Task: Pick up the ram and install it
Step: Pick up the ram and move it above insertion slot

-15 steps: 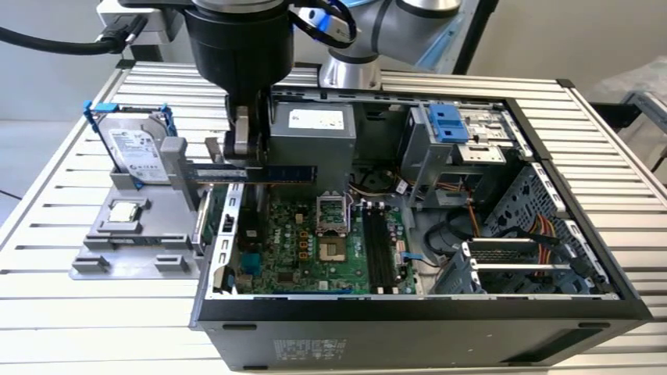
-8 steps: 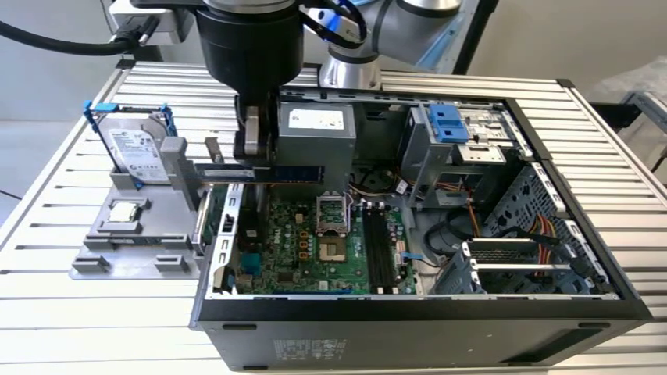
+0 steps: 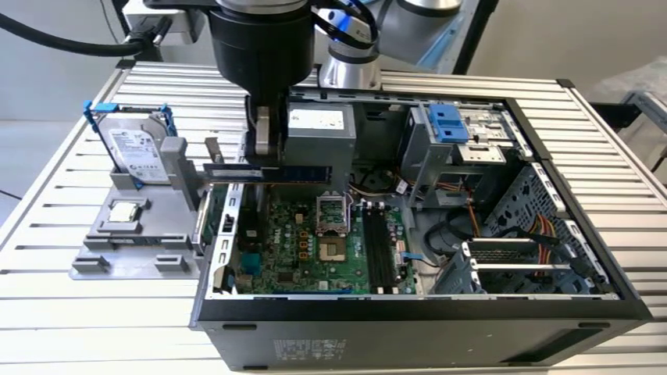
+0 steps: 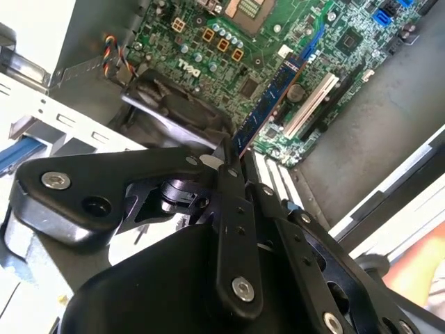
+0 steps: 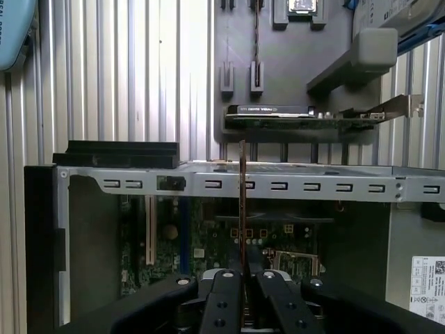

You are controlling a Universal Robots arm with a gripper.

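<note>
The ram [image 3: 297, 173] is a thin blue-green stick held level above the left rear part of the open computer case [image 3: 417, 312]. My gripper [image 3: 261, 160] is shut on it near its middle, hanging from the black wrist above. In the second wrist view the ram [image 4: 274, 97] runs out from the gripper [image 4: 229, 163] over the green motherboard [image 4: 208, 49]. The first wrist view has the ram [image 5: 242, 202] edge-on, rising from the gripper [image 5: 242, 278] across the case wall [image 5: 313, 186]. The long black memory slots [image 3: 377, 250] lie lower and toward the exterior view's right, apart from the stick.
A grey fixture [image 3: 115, 254] at the exterior view's left carries a silver hard drive in a blue frame [image 3: 136, 148] and a small square processor chip [image 3: 125, 211]. Inside the case are a grey power supply [image 3: 321, 133], a blue-fronted drive cage [image 3: 448, 125] and loose cables [image 3: 542, 230].
</note>
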